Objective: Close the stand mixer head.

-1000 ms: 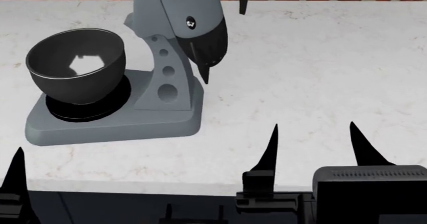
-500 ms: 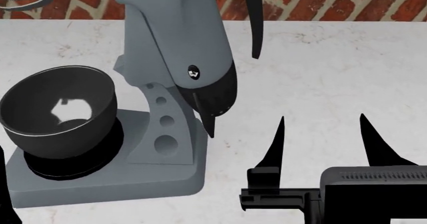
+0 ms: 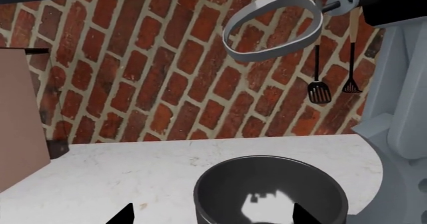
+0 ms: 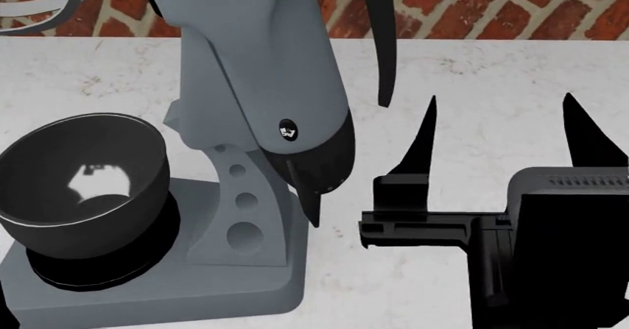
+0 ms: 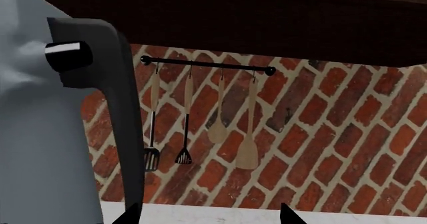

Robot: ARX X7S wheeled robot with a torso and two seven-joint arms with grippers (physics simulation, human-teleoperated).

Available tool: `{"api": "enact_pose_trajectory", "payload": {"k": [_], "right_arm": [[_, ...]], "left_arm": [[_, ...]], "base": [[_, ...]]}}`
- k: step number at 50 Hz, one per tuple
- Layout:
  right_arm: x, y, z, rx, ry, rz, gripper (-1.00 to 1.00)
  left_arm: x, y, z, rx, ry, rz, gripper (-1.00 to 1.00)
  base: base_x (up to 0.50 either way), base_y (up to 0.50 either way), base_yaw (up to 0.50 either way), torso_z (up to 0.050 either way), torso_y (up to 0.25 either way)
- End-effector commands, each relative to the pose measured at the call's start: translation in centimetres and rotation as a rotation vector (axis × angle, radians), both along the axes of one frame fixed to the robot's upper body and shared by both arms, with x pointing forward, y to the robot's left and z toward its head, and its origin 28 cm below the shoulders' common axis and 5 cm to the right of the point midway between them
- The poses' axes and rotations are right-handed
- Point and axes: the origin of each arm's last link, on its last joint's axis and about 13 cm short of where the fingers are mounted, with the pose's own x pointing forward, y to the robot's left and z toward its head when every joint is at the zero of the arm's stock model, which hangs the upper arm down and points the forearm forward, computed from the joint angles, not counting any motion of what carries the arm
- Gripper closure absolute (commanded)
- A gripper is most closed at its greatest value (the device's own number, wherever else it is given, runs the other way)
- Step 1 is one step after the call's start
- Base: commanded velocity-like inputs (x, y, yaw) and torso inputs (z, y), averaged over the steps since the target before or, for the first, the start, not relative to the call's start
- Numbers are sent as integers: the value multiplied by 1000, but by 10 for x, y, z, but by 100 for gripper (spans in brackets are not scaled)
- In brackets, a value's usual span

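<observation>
Head view: the stand mixer head (image 4: 261, 64) is seen tilted up and back, its glossy black end cap (image 4: 320, 163) pointing down toward 5 o'clock, above the flat grey base (image 4: 147, 292). A small round knob (image 4: 287, 130) on its side carries a white mark too small to be read; no other writing can be made out. The dark mixing bowl (image 4: 84, 178) is seated on the base at 9 o'clock from the holed neck (image 4: 241, 211). A black lever (image 4: 381, 34) hangs at 3 o'clock from the head. The right gripper (image 4: 496, 152) is held just beside the end cap, at 3 o'clock from it, fingers spread wide apart and touching nothing. In the left wrist view, the left gripper (image 3: 210, 215) is likewise parted, in front of the bowl, and a beater loop (image 3: 270, 28) is seen against the brick wall (image 3: 133, 73). Utensils (image 5: 220, 121) hang on a rail (image 5: 207, 64).
</observation>
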Motion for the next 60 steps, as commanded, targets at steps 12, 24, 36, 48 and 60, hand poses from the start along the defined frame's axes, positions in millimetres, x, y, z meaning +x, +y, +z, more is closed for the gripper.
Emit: {"api": "enact_pose_trajectory", "payload": {"k": [12, 24, 36, 48, 60], "right_arm": [[14, 12, 79, -29, -14, 129, -100], [36, 24, 74, -136, 57, 158, -100], [68, 24, 89, -223, 59, 116, -100], [98, 32, 84, -278, 133, 147, -100], [99, 55, 81, -346, 187, 292, -100]], "left_arm": [[-2, -3, 0, -10, 35, -23, -100], [0, -4, -3, -13, 46, -24, -100], [0, -4, -3, -15, 49, -25, -100], [-1, -4, -3, -13, 53, -26, -100], [-1, -3, -2, -15, 53, -22, -100]], "base": [[0, 0, 0, 0, 0], [0, 0, 0, 0, 0], [0, 0, 0, 0, 0], [2, 0, 1, 0, 0], [6, 1, 3, 0, 0]]}}
